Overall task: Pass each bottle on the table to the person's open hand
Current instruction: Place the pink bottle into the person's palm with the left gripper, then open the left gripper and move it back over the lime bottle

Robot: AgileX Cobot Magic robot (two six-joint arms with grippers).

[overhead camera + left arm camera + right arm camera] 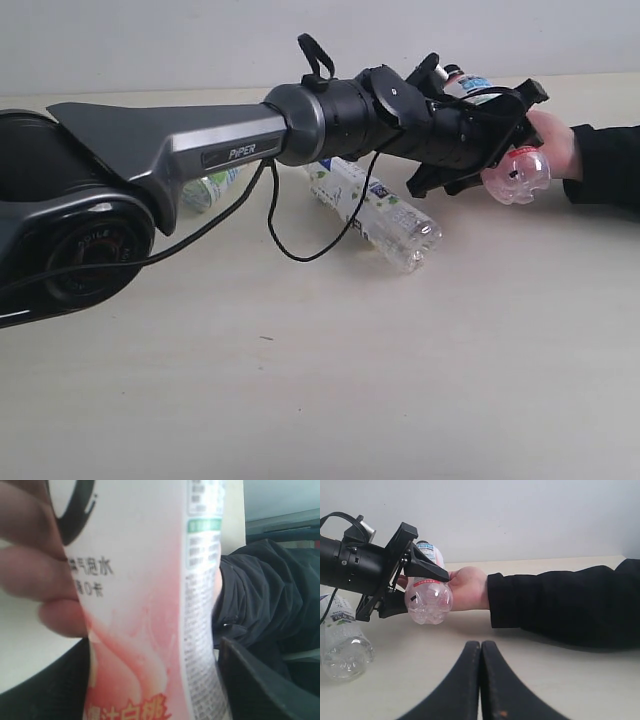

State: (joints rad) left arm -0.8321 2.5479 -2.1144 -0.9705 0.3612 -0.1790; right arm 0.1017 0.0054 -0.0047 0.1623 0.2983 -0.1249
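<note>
My left gripper (490,135) reaches across to the right and is shut on the pink-red labelled bottle (515,178), which it holds tilted above the table (400,380). The person's hand (555,145) touches that bottle from the right. Up close, the pink label (150,605) fills the left wrist view, with the person's fingers (35,565) curled round it. The right wrist view shows the same bottle (427,600) against the hand (467,587). A white-and-green labelled bottle (385,210) lies on the table, and another (210,188) is half hidden behind the arm. My right gripper (481,650) is shut and empty.
The person's black sleeve (605,165) comes in from the right edge. A black cable (300,240) hangs from the left arm down to the table. One lying bottle (342,635) shows at the edge of the right wrist view.
</note>
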